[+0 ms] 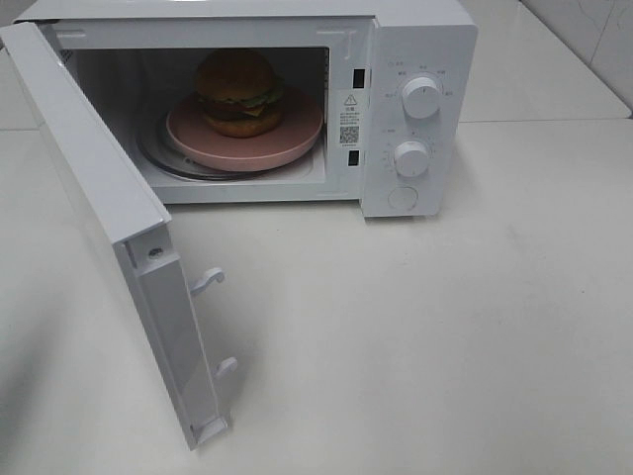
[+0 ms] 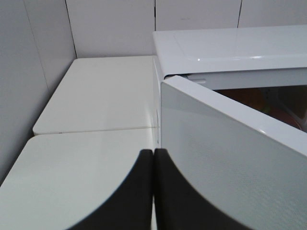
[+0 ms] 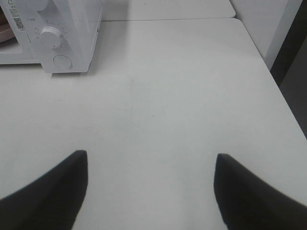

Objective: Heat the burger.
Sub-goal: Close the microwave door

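Note:
The burger (image 1: 238, 92) sits on a round pink plate (image 1: 293, 135) inside the white microwave (image 1: 420, 40), on its glass turntable. The microwave door (image 1: 109, 208) hangs wide open toward the front left. Neither gripper shows in the exterior high view. In the left wrist view my left gripper (image 2: 152, 155) is shut, its dark fingers pressed together with nothing between them, just beside the outer face of the door (image 2: 225, 158). My right gripper (image 3: 151, 165) is open over bare table, well away from the microwave (image 3: 57, 33).
The microwave has two knobs (image 1: 421, 97) and a round button (image 1: 402, 198) on its right panel. Two latch hooks (image 1: 210, 282) stick out of the door's edge. White tabletop (image 1: 425, 336) spreads in front; tiled wall stands behind.

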{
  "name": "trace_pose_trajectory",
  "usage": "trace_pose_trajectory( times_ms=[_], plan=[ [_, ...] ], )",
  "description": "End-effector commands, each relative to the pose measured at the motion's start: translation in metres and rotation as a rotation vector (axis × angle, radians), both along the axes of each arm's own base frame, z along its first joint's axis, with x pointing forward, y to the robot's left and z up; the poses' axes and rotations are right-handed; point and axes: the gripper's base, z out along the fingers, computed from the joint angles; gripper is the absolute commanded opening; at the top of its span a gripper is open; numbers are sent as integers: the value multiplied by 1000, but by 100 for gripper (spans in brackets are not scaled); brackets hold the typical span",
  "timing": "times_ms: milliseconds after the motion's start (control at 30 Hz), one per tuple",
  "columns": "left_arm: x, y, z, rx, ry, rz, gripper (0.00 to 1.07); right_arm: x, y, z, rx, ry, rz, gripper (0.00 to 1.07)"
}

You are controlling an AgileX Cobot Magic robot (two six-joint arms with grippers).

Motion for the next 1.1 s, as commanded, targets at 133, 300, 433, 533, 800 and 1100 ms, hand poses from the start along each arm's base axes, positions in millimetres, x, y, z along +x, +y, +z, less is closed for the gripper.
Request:
trace_pose_trajectory(
  times_ms=[133,300,433,533,800,1100],
  plan=[
    [16,1,-16,-15,-126,22,0,-4,0,0,5,-32,-8,71],
    [38,0,-32,-7,-95,32,0,-4,0,0,5,-32,-8,71],
    [49,-1,-37,4,-105,31,0,-4,0,0,5,-32,-8,71],
    [60,-1,-46,-20,-92,37,0,-4,0,0,5,-32,-8,71],
    [81,-10,-72,9,-30,-43,0,-4,0,0,5,-32,-8,71],
    [104,-25,-98,43,19,-203,0,-4,0,0,5,-32,-8,71]
  ],
)
